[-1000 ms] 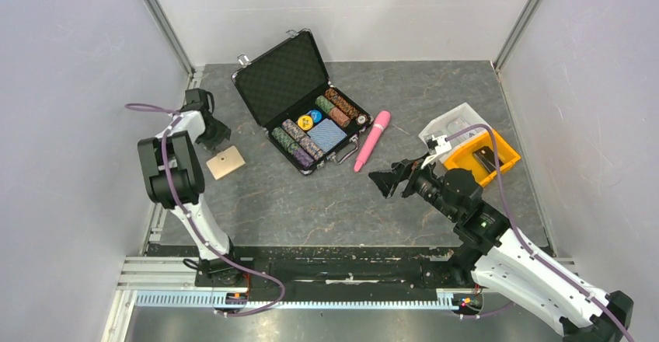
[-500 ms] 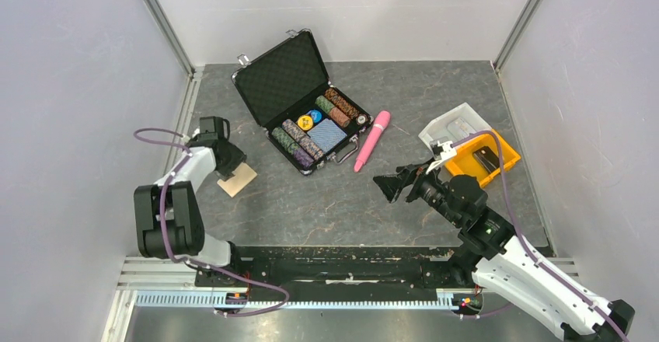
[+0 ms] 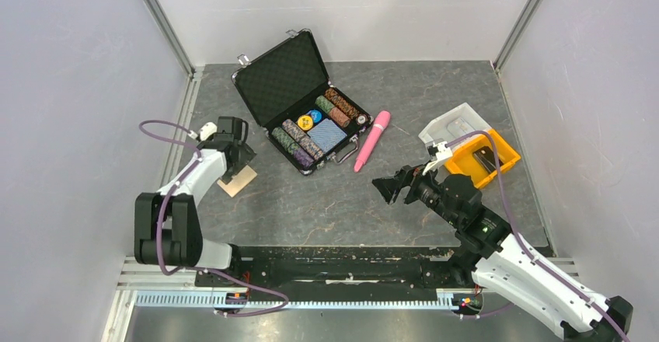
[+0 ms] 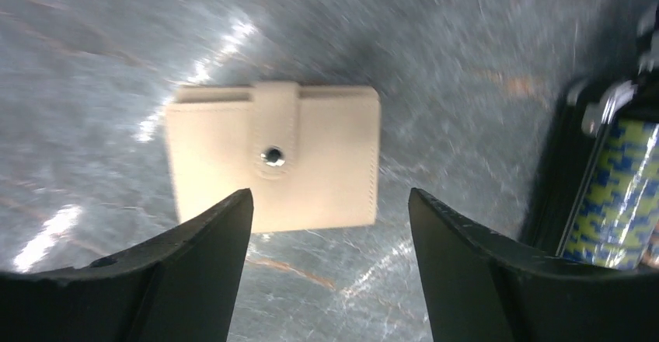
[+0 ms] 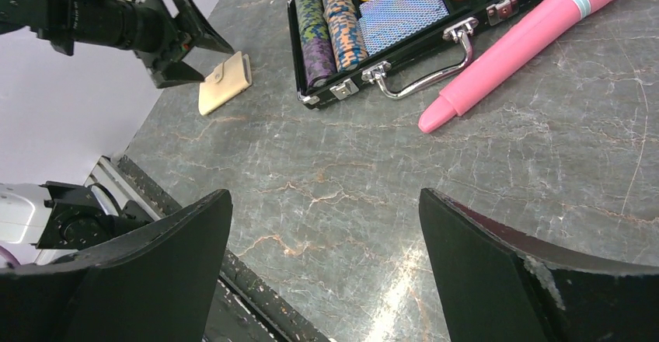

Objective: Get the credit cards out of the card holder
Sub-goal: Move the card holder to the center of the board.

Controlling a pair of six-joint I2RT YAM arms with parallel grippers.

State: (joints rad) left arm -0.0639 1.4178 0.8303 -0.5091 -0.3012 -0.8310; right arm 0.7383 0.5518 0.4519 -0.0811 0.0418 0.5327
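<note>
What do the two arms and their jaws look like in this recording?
The left arm and the right arm both have white links with bulky black joint housings. A thin purple cable runs loosely along each, looping free beside the left one. The jaws are matte black, broad and wedge-shaped. No markings are legible.

Premises identified as a robotics laboratory test cell: a grey stone-patterned bench (image 3: 342, 202) is boxed in on three sides by plain pale panels (image 3: 70, 85) set in bare aluminium uprights (image 3: 161, 19). Two white-and-black machines, the left arm (image 3: 167, 225) and the right arm (image 3: 536, 276), are fixed at a metal rail (image 3: 350, 304) along the near edge, with purple cable (image 3: 162, 125) run exposed along them. Items on the bench form an unrelated assortment consistent with trial props: an open black chip case (image 3: 280, 70), a pink cylinder (image 3: 372, 140), a yellow bin (image 3: 505, 155) with a clear container (image 3: 458, 120) just beside it, and a tan card holder (image 3: 242, 179).
</note>
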